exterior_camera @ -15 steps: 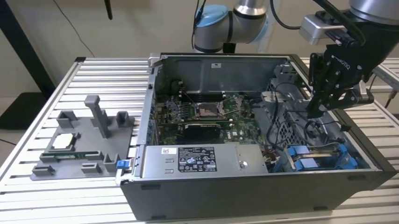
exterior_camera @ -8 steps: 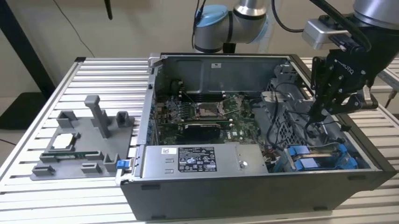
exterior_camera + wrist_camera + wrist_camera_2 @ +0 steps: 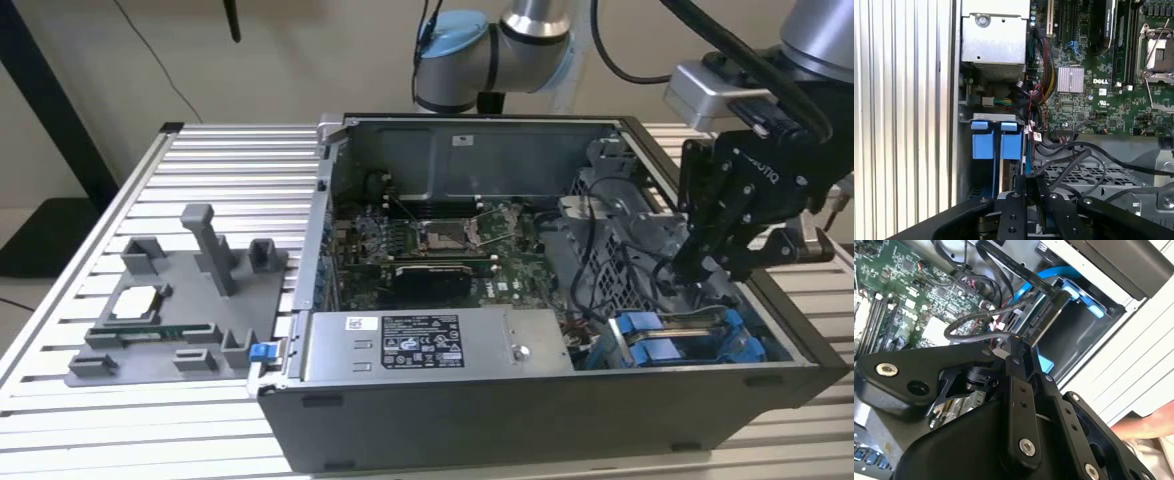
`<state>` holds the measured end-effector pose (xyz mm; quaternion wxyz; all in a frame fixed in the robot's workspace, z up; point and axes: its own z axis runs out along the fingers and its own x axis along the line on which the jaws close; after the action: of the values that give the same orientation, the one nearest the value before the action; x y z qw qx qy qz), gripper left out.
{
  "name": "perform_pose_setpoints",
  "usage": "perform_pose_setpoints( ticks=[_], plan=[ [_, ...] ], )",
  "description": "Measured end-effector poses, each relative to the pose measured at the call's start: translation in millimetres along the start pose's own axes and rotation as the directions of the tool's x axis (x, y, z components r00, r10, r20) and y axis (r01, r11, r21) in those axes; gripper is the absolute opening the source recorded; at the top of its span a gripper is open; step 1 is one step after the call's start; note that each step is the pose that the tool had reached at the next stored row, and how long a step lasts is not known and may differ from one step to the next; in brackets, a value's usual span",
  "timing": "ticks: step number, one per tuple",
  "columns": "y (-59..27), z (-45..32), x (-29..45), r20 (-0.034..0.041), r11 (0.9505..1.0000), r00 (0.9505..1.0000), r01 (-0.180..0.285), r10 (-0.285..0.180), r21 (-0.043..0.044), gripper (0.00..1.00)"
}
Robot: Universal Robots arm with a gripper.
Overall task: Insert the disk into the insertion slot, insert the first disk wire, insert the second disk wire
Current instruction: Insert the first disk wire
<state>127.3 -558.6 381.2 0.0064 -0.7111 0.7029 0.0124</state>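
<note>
The disk [image 3: 687,322] stands on edge in the insertion slot [image 3: 747,330] at the case's front corner, on the exterior view's right, between blue carrier tabs [image 3: 983,145]. My gripper [image 3: 697,268] hangs just above that bay, and its fingers [image 3: 1015,210] look shut on a black disk wire [image 3: 969,330]. That wire loops away over the grey cage. In the second wrist view the fingertips [image 3: 1013,347] sit close beside the drive's dark end, with a blue cable [image 3: 1054,275] running behind it. Which socket the wire's plug meets is hidden by the fingers.
A grey power-supply box [image 3: 427,345] fills the case's front, with the green motherboard [image 3: 427,240] behind it. A perforated cage [image 3: 1094,175] with cables lies beside the bay. A grey parts fixture [image 3: 174,300] sits on the slatted table. A person's hand [image 3: 1149,425] is outside the case.
</note>
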Motion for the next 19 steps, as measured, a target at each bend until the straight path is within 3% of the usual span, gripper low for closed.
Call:
perform_pose_setpoints(
  ticks=[4,19],
  plan=[
    [-0.2,1.6,7.0,0.0002,1.0000,1.0000,0.000,0.000,-0.0002,0.00],
    [-1.0,4.8,9.6,-0.0005,1.0000,1.0000,0.000,0.000,-0.0022,0.00]
  ],
)
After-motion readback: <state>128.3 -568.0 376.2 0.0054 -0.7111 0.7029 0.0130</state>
